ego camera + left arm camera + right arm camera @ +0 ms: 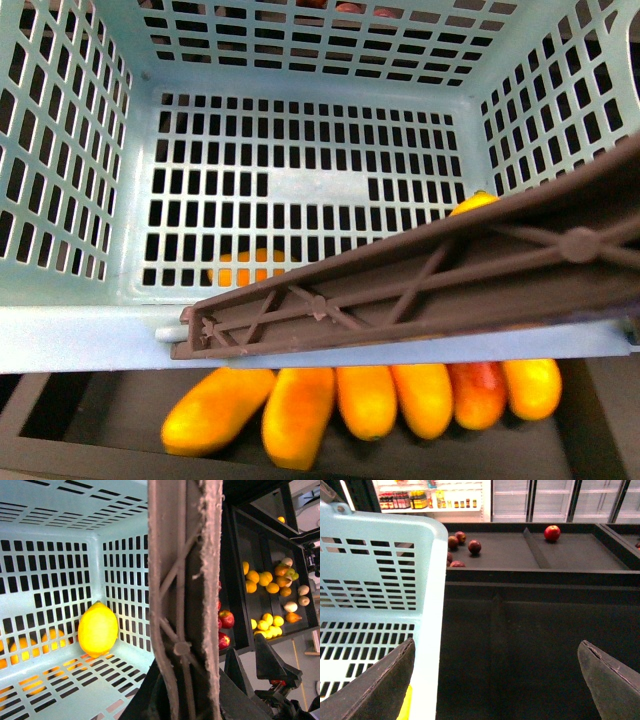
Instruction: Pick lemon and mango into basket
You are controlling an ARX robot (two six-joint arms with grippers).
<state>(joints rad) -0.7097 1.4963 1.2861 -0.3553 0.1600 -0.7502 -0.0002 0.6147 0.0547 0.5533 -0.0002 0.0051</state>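
The turquoise basket (300,190) fills the front view, its brown handle (430,280) slanting across the near rim. The yellow lemon (98,629) lies inside in a bottom corner; in the front view the lemon (475,203) peeks over the handle. My left gripper (185,700) is shut on the handle (185,580). Several mangoes (300,412) lie in a row on a dark shelf below the basket's near edge. My right gripper (495,680) is open and empty over a dark bin, just outside the basket wall (427,605).
Black shelf bins hold red apples (551,532) and darker ones (474,546). Oranges (265,577), yellow fruit (270,625) and red apples (225,619) sit in bins beside the basket. Orange fruit (245,268) shows through the floor slots. Glass fridge doors stand behind.
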